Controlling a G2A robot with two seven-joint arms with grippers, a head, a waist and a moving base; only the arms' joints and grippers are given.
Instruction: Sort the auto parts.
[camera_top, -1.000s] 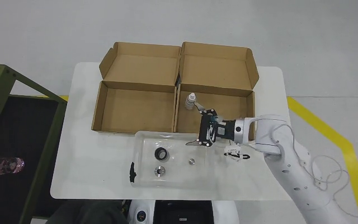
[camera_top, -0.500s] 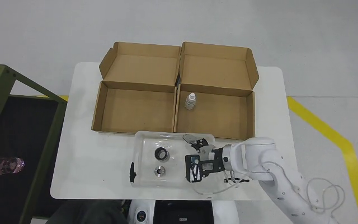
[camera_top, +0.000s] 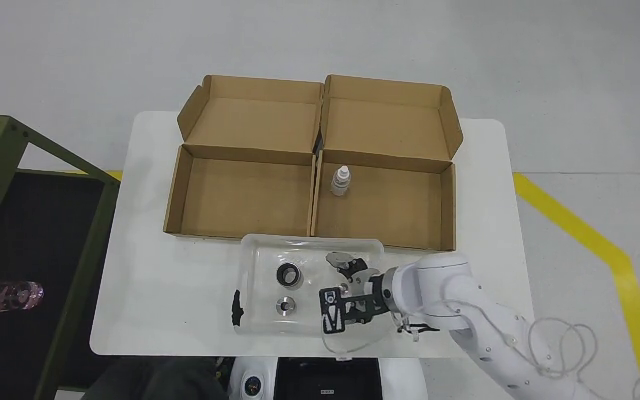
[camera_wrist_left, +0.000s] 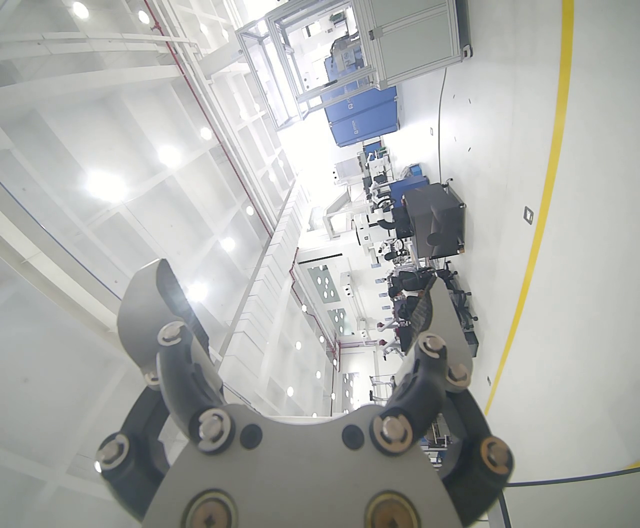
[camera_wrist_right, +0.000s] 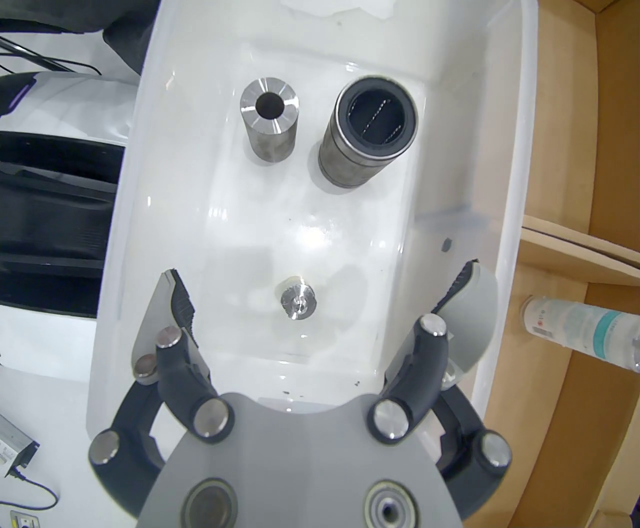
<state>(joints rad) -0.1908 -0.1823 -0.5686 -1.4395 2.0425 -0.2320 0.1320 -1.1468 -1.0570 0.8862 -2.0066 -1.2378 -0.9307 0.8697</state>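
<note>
White counter (camera_top: 150, 290) nearest me carries a clear tray (camera_top: 310, 240). My right gripper (camera_wrist_right: 320, 280) hangs over its near end, fingers spread wide and holding nothing, with a small pin (camera_wrist_right: 298, 301) standing just below and between them. Farther along the tray a sleeve (camera_wrist_right: 269, 112) and a bearing (camera_wrist_right: 369, 130) stand side by side, not touching. Beyond the tray lie the left box (camera_top: 245, 195) and the right box (camera_top: 400, 205), a bottle (camera_top: 341, 181) upright in the right one. My left gripper (camera_wrist_left: 295, 290) points off into the hall, fingers wide, nothing between them. I judge the pin is the pick in hand. Next I'd come straight down, centre on it and close gently, since something that small could tip or slip.
</note>
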